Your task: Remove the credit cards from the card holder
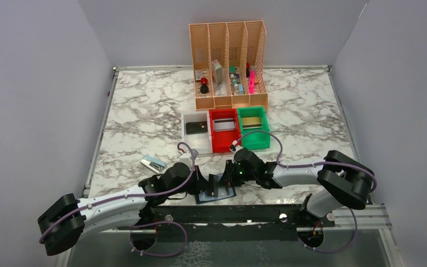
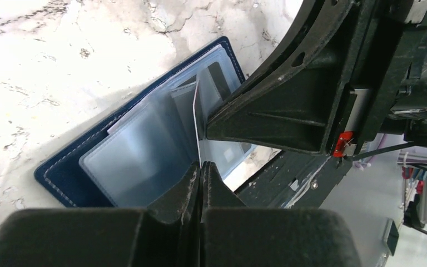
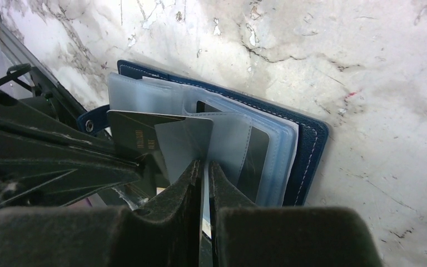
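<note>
Right wrist: grey card (image 3: pixel 183 147) pinched between jaws, over card holder (image 3: pixel 308 144).

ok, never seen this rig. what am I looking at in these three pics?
Two robot arms are bolted at the near edge of a marble table. The wide picture comes from a fixed camera above and behind them. The other two come from a camera on each wrist, looking past its own fingers. On the table are an orange file rack, a white bin, a red bin, a green bin, a small pale item and the open blue card holder. The left gripper is shut on a dark card. The right gripper pinches a thin grey sheet; whether that is a card or a pocket page, I cannot tell.
</note>
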Controlling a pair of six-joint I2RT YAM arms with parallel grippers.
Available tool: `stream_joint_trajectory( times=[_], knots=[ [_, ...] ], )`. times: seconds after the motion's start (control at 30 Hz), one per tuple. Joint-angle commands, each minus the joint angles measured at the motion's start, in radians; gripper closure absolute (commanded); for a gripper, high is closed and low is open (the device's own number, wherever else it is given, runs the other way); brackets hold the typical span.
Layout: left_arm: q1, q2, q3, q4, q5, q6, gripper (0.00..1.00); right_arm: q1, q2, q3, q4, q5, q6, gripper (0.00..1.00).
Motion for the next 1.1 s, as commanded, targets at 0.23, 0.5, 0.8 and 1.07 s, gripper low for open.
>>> stream_joint_trajectory(
  times=[0.23, 0.5, 0.8, 1.07],
  knots=[
    [-0.003, -0.129, 0.082, -0.249, -0.151, 0.085, 1.0, 0.004, -0.023, -0.002, -0.196, 0.217, 0.043, 0.86],
    [-0.003, -0.163, 0.136, -0.326, -0.185, 0.13, 1.0, 0.004, -0.114, -0.013, -0.188, 0.225, 0.026, 0.8],
    [-0.003, -0.174, 0.143, -0.22, -0.175, 0.136, 1.0, 0.003, -0.322, 0.049, -0.278, 0.405, -0.03, 0.33],
    [0.051, -0.053, 0.23, -0.186, -0.119, 0.226, 1.0, -0.014, -0.374, -0.047, -0.072, 0.329, -0.053, 0.2]
  ],
)
